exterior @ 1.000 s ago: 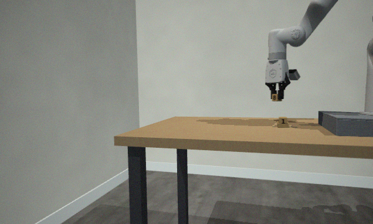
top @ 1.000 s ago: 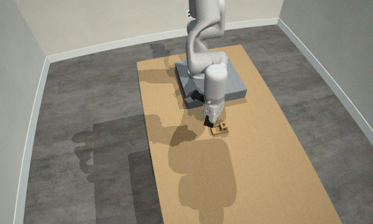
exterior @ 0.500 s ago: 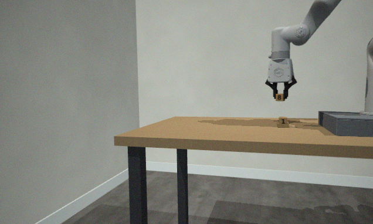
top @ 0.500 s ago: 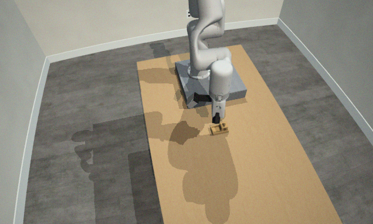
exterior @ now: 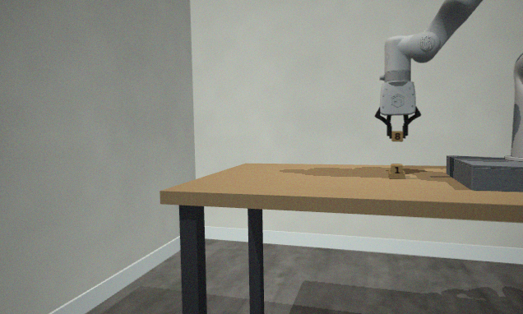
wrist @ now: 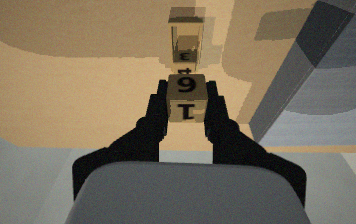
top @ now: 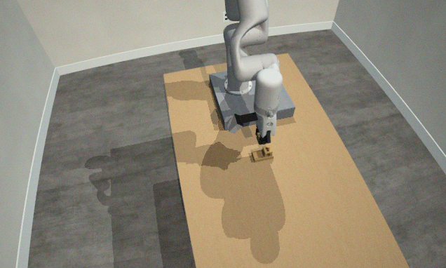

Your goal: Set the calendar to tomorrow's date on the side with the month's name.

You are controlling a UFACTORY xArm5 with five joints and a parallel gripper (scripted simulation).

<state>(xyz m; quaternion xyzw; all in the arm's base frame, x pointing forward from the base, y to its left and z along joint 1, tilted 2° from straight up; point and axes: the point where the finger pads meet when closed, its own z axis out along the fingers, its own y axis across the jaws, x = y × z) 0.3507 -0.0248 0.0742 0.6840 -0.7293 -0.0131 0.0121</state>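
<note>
The half-closed gripper is gripping a numbered cube, apparently awaiting alignment and lowering into the tray lying at the wrist view's twelve o'clock.

Arm — cropped by edges.

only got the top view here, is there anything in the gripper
Observer: Yes, a cube is held between the fingers of the gripper; the exterior view shows an 8 on it.
Operator: is it touching the tray yet
Observer: No, the exterior view shows a gap between it and the tray.
Operator: and the cube in the tray, any digit
Observer: The exterior view shows a 1 on that one.
</note>
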